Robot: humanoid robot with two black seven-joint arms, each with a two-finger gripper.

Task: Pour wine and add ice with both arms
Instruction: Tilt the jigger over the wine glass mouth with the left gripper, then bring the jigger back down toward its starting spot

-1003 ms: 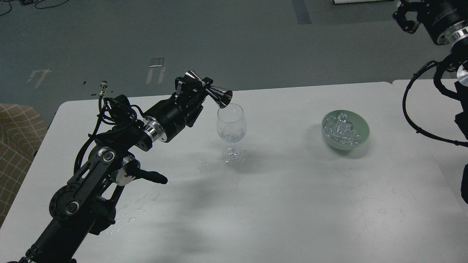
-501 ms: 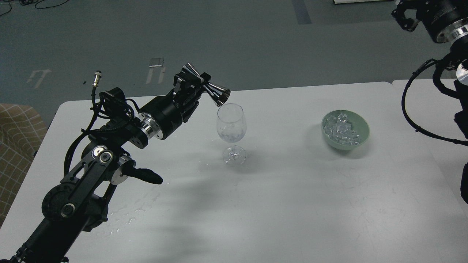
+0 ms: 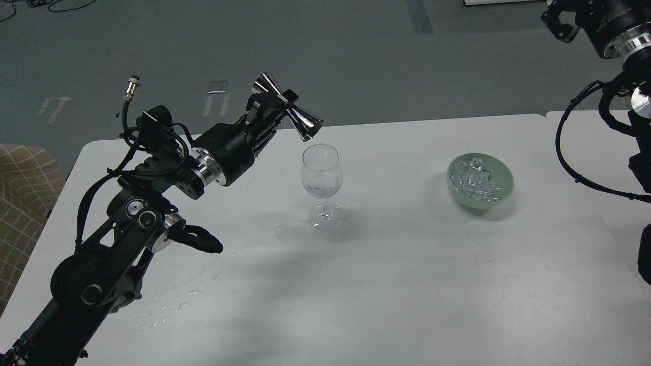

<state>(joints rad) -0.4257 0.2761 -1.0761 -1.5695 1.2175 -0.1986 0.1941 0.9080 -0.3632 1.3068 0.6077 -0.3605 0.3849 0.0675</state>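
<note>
A clear wine glass (image 3: pixel 321 183) stands upright at the table's middle, with a little clear wine (image 3: pixel 320 191) low in its bowl. My left gripper (image 3: pixel 277 109) is shut on a shiny steel jigger (image 3: pixel 290 109), held tilted with its lower mouth just above and left of the glass rim. A pale green bowl (image 3: pixel 503 189) to the right holds a heap of clear ice cubes (image 3: pixel 475 180). My right arm (image 3: pixel 605 25) reaches up at the top right; its gripper (image 3: pixel 557 23) sits at the frame's edge, dark and small, far above the bowl.
The white table (image 3: pixel 407 264) has water drops (image 3: pixel 178 300) near its front left. A second white table (image 3: pixel 590 147) adjoins on the right. A checked beige cushion (image 3: pixel 20 203) lies off the left edge. Black cable loops hang from the right arm.
My left gripper has lifted the jigger up and slightly away from the glass rim, tipping its lower mouth a little further down. The right arm has shifted slightly up and left.
</note>
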